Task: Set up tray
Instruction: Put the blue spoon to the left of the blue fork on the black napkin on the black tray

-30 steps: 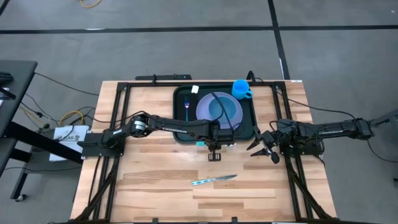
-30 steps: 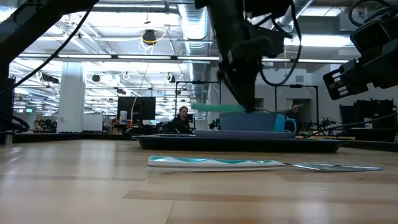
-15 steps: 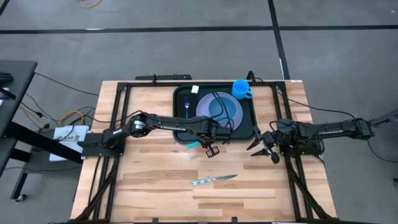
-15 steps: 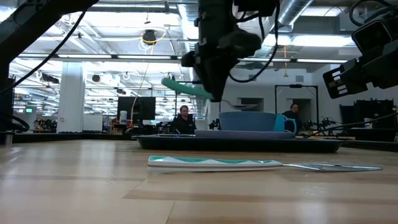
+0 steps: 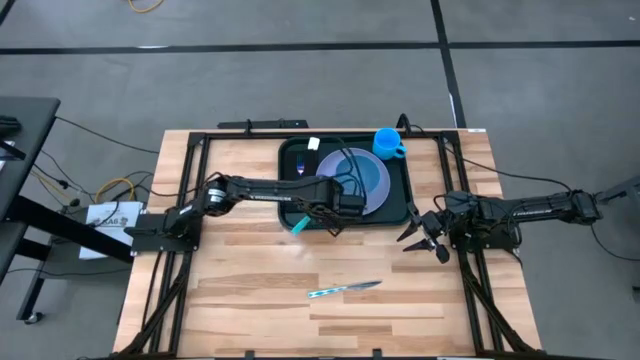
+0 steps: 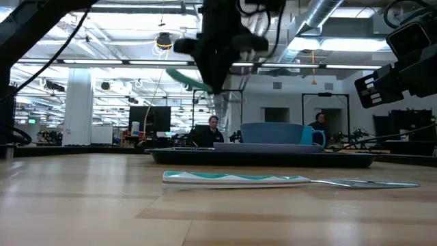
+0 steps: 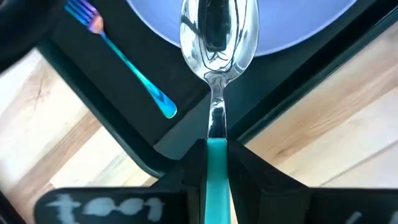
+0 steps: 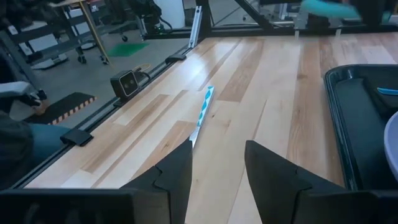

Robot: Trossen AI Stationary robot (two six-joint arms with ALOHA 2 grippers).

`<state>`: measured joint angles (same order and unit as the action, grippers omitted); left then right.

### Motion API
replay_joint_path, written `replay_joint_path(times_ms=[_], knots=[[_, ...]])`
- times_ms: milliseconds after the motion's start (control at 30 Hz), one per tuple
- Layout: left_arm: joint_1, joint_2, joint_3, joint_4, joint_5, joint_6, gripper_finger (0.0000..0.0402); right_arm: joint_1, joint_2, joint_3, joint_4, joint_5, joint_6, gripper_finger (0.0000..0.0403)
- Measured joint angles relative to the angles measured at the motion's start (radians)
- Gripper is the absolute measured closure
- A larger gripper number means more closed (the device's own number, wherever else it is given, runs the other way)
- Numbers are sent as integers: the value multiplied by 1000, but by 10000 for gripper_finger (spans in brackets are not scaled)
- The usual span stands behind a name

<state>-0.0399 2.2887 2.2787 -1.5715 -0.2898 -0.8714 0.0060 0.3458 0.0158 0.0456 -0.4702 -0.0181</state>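
Left tool (image 5: 330, 215) clenched on teal-handled spoon (image 7: 216, 37), raised over tray (image 5: 290, 155) edge, bowl above lavender plate (image 5: 372, 180). Tray at worktop (image 5: 240, 290) rear, holding plate and fork (image 7: 121, 59). Right tool (image 5: 420, 237) released, apparently idle beside tray. Knife (image 5: 343, 290) on worktop.

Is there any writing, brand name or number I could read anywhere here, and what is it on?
Nothing can be read for certain.
White blurred lettering on the left gripper body: too blurred to read.
Printed paper beside the table: too small to read.
Small white tag on the tray rim: no text legible.
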Motion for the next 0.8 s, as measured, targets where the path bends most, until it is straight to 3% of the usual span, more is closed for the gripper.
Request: replay_joint_path(times_ms=[167, 433, 800], knots=[[-30, -99, 0, 0, -13, -89, 373, 0, 0, 0, 0, 0, 0, 259], [-68, -253, 0, 0, -169, -171, 373, 0, 0, 0, -1, 0, 0, 263], [162, -282, -64, 1, -137, -177, 372, -1, 0, 0, 4, 24, 0, 261]])
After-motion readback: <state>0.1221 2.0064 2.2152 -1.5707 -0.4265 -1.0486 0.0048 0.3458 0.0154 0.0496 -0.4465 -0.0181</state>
